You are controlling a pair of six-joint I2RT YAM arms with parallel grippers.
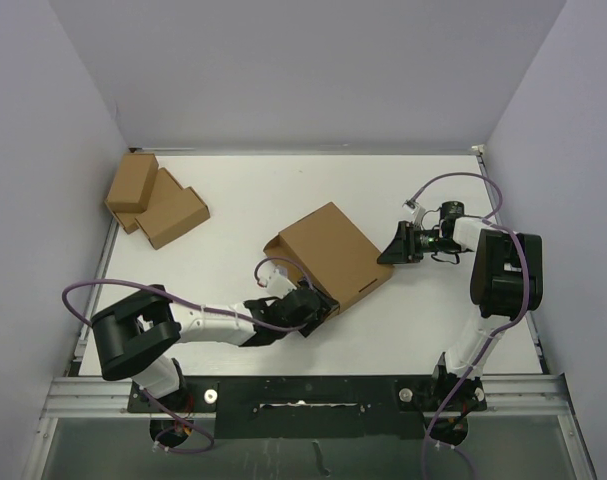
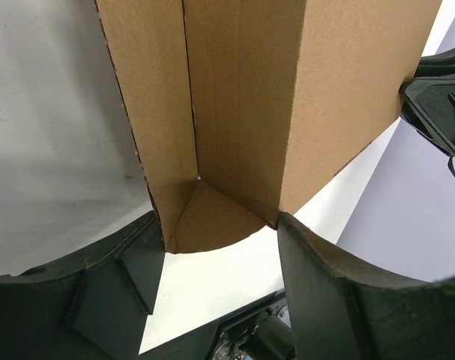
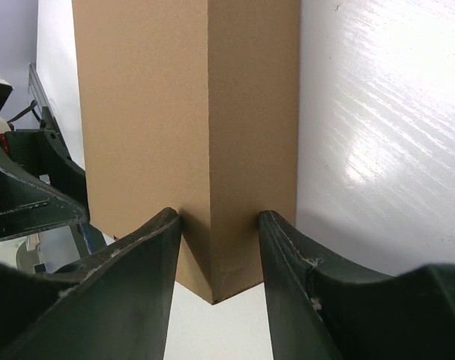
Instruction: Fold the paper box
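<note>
The left hand [image 1: 321, 306] is straddling the near corner of the plain brown cardboard paper box [image 1: 333, 250], honestly can't tell if it's clamping. The paper box is sitting skewed on the white table [image 1: 243, 200], right hand [image 1: 391, 250] pinching its right corner.

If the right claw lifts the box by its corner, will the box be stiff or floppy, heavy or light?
Probably light: the box is thin cardboard, hollow at its open end. Folded walls should keep it fairly stiff, though the open end may flex. Gripped at one corner by the right claw, it may tilt.
</note>
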